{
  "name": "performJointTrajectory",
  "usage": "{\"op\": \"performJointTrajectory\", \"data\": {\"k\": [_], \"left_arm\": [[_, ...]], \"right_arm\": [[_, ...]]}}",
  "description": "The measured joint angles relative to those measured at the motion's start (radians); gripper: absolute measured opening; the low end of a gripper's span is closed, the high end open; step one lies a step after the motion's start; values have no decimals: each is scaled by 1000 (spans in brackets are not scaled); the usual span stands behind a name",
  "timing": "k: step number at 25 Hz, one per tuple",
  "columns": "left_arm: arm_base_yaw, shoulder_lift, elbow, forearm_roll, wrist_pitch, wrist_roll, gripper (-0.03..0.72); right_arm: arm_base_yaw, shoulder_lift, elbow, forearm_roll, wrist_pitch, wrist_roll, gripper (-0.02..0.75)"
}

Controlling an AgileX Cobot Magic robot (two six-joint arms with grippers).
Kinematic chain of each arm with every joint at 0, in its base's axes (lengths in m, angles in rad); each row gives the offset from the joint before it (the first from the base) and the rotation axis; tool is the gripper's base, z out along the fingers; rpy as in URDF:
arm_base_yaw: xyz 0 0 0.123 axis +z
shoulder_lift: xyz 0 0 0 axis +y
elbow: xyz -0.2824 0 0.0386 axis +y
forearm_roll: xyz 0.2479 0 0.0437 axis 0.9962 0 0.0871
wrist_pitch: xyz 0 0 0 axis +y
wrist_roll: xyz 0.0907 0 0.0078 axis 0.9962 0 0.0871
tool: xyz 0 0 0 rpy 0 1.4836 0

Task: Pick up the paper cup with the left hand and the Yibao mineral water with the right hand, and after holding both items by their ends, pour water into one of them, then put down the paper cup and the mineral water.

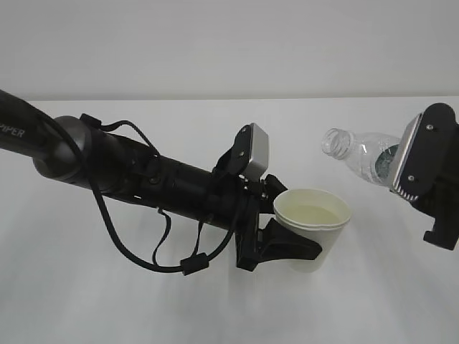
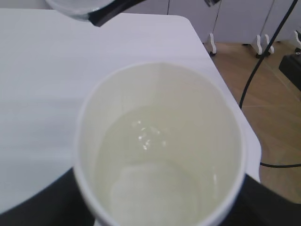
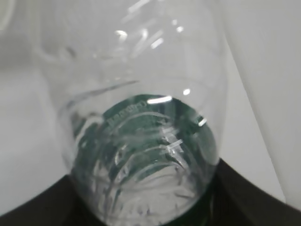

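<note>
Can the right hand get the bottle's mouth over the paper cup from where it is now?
Probably yes. The right hand holds the Yibao mineral water tilted, its mouth just up and right of the paper cup held by the left hand; nothing lies between.

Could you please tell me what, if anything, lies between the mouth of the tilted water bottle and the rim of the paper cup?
Nothing: in the exterior view only bare white table shows between the Yibao mineral water and the paper cup.

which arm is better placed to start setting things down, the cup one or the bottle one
Left, probably: its tool holds the water-filled white paper cup upright, low over the table. The right tool holds the clear ribbed bottle tilted.
</note>
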Motion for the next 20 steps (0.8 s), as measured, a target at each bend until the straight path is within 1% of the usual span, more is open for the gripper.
{"op": "performJointTrajectory", "data": {"k": [4,10,20], "left_arm": [[0,0,0,-4,0,0,477],[0,0,0,-6,1,0,477],[0,0,0,-6,2,0,477]], "right_arm": [[0,0,0,0,-17,25,429],[0,0,0,-2,-21,116,428],[0,0,0,-5,-44,169,429]]}}
